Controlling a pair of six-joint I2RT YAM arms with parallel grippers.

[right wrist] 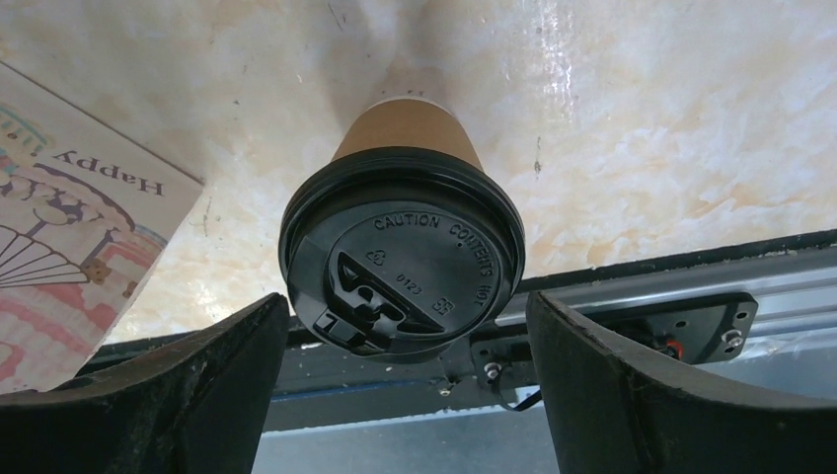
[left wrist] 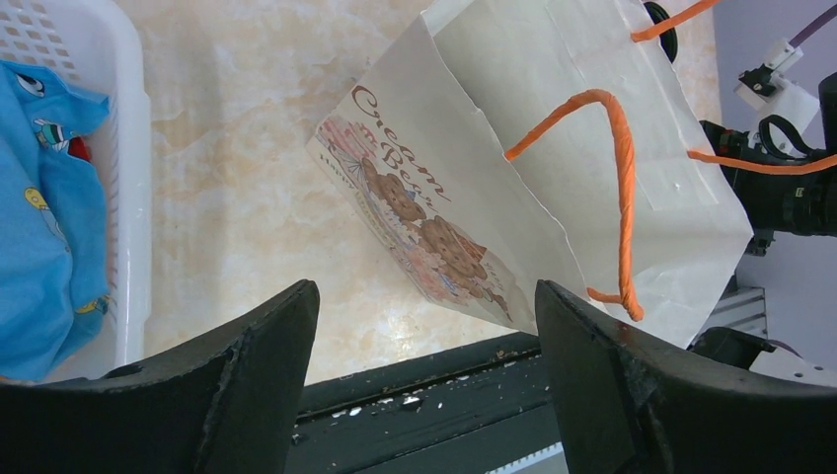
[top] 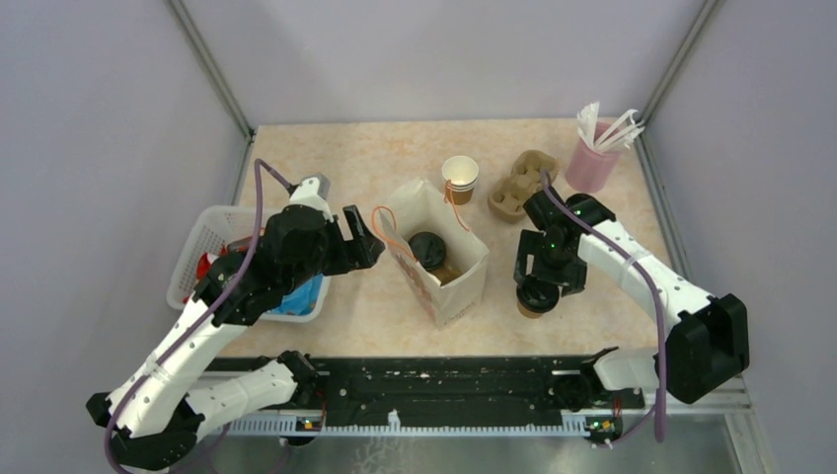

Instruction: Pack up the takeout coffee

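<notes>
One brown paper cup with a black lid stands inside the open white paper bag in the middle of the table. The second lidded cup stands upright on the table right of the bag, also seen in the top view. My right gripper is open just above it, fingers on either side of the lid, not touching; in the top view it covers only a small part of the cup. My left gripper is open and empty, left of the bag; in its wrist view nothing lies between the fingers.
The bag's orange handles stick up. An open lidless paper cup, the pulp carrier and a pink cup of white sticks stand at the back. A white basket with blue cloth sits at left.
</notes>
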